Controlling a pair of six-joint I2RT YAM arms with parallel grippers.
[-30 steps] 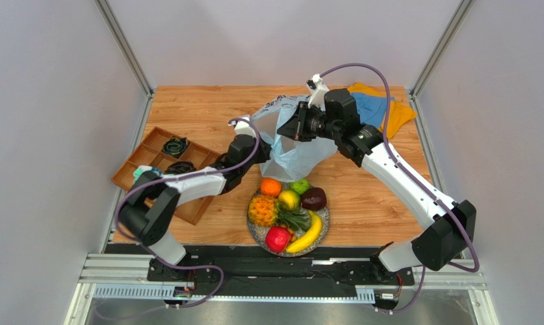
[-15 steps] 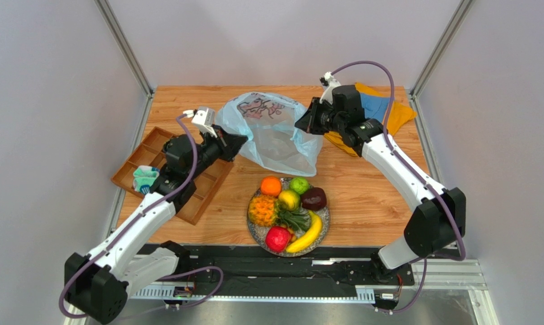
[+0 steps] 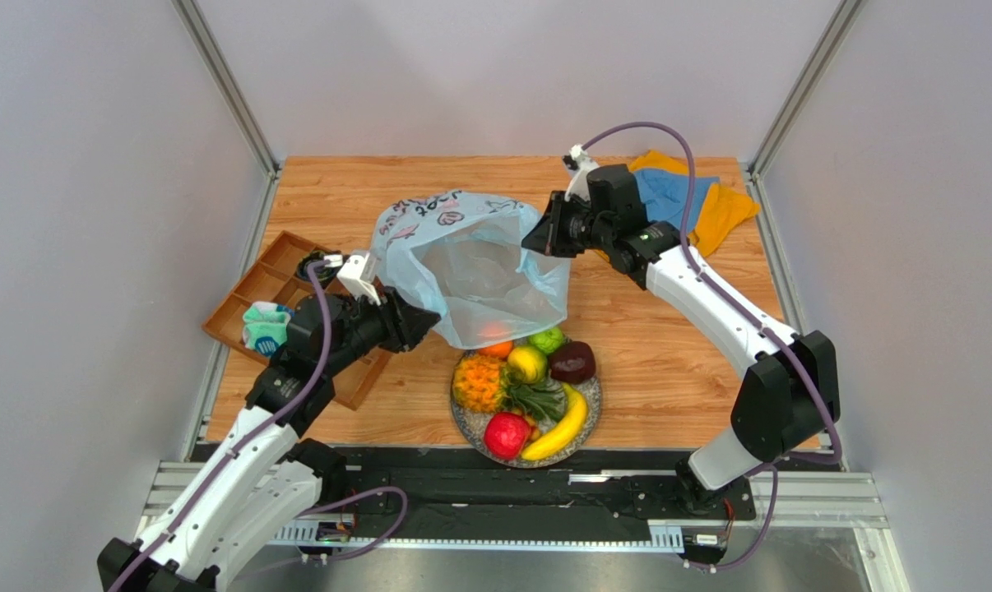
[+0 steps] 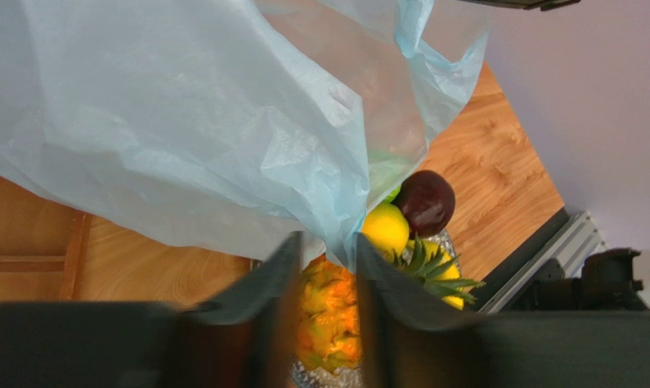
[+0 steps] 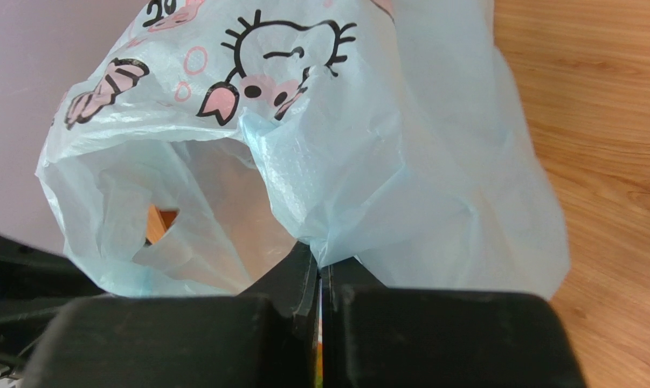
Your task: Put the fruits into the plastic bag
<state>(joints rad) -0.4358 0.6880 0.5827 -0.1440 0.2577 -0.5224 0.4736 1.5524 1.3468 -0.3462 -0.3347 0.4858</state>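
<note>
**A:** What has just changed?

**B:** The plastic bag [image 3: 464, 253] has come in toward the plate [image 3: 594, 401]. A moment back it lay clear beyond the plate's far rim. Now its near lip hangs over that rim, and the orange [image 3: 494, 333] shows through the film. The left pincer [image 3: 421, 323] has swung in to just left of the plate's far edge. Its jaws have parted a little. A fold of bag dips between them, apparently loose rather than pinched.

**A:** And the other side?

**B:** The right pincer [image 3: 536, 234] is beyond the plate, slightly right of its middle. It is clamped tight on the bag's rim and holds it up off the bench.

**A:** What does that mean for the job?

**B:** My reading is that the mouth has been brought to the fruits [image 3: 526, 382], but none is in yet. All sit on the plate. With the left side letting go, that edge may sag shut.

**A:** Which way does the bag point?

**B:** The mouth faces the plate and somewhat upward. The printed closed end points away from the plate, far and left. The stretched rim is the long axis. It slants across the plate's far side, from left pincer to right.
</note>
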